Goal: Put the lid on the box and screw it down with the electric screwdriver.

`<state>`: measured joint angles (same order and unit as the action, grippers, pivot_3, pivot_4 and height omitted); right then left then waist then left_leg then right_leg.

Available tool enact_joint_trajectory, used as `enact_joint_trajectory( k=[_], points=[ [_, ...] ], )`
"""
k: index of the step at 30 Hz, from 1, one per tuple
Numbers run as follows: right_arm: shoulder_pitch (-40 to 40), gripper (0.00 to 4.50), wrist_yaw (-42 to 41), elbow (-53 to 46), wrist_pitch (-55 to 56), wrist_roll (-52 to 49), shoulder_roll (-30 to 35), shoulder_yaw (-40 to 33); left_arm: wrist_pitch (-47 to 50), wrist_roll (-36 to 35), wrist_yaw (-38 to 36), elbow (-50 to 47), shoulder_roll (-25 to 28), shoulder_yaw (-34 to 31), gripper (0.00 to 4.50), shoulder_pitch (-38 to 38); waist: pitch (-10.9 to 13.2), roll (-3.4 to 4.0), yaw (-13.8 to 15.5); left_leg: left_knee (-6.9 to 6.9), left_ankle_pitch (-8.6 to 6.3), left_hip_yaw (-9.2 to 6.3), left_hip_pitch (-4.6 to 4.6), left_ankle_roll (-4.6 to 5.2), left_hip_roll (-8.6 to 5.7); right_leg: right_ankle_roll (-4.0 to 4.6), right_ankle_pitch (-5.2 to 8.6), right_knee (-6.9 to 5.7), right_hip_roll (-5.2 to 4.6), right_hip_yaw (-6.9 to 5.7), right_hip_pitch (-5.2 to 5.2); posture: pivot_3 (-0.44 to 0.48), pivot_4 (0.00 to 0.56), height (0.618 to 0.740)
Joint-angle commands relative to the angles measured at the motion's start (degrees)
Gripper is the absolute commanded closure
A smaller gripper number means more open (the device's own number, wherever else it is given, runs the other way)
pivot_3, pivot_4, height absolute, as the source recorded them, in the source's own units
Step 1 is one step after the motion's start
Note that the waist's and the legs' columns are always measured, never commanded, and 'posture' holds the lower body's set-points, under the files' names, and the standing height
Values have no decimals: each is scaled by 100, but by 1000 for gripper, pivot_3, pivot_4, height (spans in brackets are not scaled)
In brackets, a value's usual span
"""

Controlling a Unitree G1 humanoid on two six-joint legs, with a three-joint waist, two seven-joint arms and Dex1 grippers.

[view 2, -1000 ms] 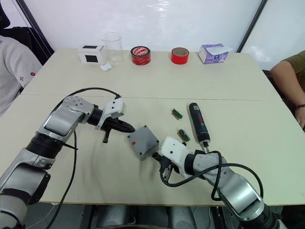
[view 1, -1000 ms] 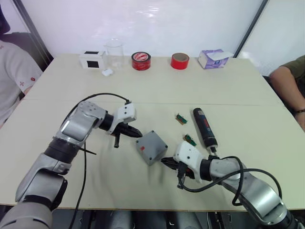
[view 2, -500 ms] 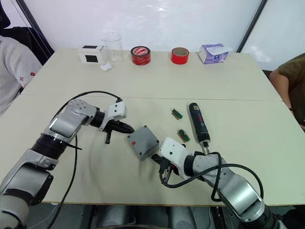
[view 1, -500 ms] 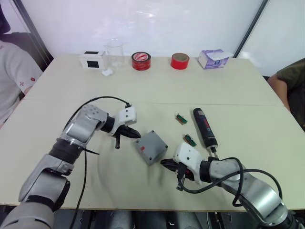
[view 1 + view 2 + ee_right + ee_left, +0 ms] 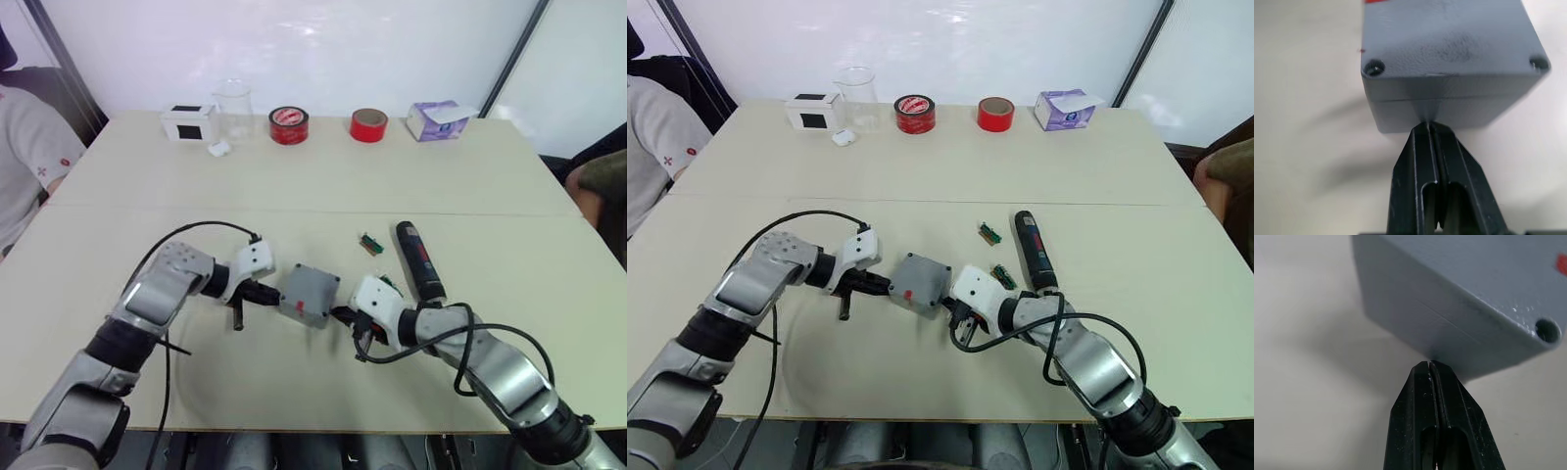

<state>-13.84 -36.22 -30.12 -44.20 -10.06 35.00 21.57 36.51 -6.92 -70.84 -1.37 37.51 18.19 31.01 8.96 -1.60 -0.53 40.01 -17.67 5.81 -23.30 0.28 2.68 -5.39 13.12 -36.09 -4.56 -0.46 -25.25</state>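
Box (image 5: 310,294) with lid (image 5: 1449,34) on sits centre frame, pinched between both grippers: left gripper (image 5: 275,295) and right gripper (image 5: 340,315) each fully closed, empty, tips pressing opposite sides. Electric screwdriver (image 5: 418,260) lies right of centre, untouched.

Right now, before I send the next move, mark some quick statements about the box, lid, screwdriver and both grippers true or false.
1. The lid sits on the box. True.
2. The left gripper has its fingers shut, tips at the box's side. True.
3. The right gripper holds the electric screwdriver. False: the screwdriver lies on the table, and the gripper's shut fingers point at the box.
4. The box stands at the far edge beside the tape rolls. False: it sits near the robot, between the two grippers.
5. A screw fills the lid's corner hole. False: it looks empty.
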Motion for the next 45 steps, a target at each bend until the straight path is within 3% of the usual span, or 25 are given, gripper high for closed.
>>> enact_joint_trajectory(
  k=[1, 28, 39, 42, 45],
  points=[
    [-139, 4489, -178, 4, 360, 54, 28, -17, 146, -258, 99, -450, -60, -138, 4500, -59, 0, 0, -6, 0, 0, 1, 0, 0, 0, 0, 0, 0, 0, 0, 0, 0, 150, 740],
    [-143, 4489, -583, 108, 551, 68, 154, -521, 334, -647, 302, -492, 233, -346, 4500, -86, 0, 0, -4, 0, 0, 2, 0, 0, 0, 0, 0, 0, 0, 0, 0, 0, 150, 740],
    [168, 4489, -815, -400, 89, -589, 666, -1713, 483, -880, 352, -756, 318, -341, 4500, -135, 0, 0, 2, 0, 0, 2, 0, -1, 0, -1, -1, 0, 0, 1, 1, 0, 150, 740],
    [440, 4489, -900, -642, -254, -765, 1158, -2482, 524, -1101, 260, -706, 642, -872, 4500, 97, 3, 1, 14, 0, 0, 1, 0, 0, -1, 0, 0, 1, -1, 1, 1, 0, 150, 740],
    [608, 4489, -758, -748, -507, -891, 1253, -2740, 923, -1638, 194, -868, 719, -1312, 4500, 439, 3, -1, 7, 0, 0, 0, 0, -1, 0, 0, -1, 1, -1, 0, 1, 0, 150, 740]
  ],
)
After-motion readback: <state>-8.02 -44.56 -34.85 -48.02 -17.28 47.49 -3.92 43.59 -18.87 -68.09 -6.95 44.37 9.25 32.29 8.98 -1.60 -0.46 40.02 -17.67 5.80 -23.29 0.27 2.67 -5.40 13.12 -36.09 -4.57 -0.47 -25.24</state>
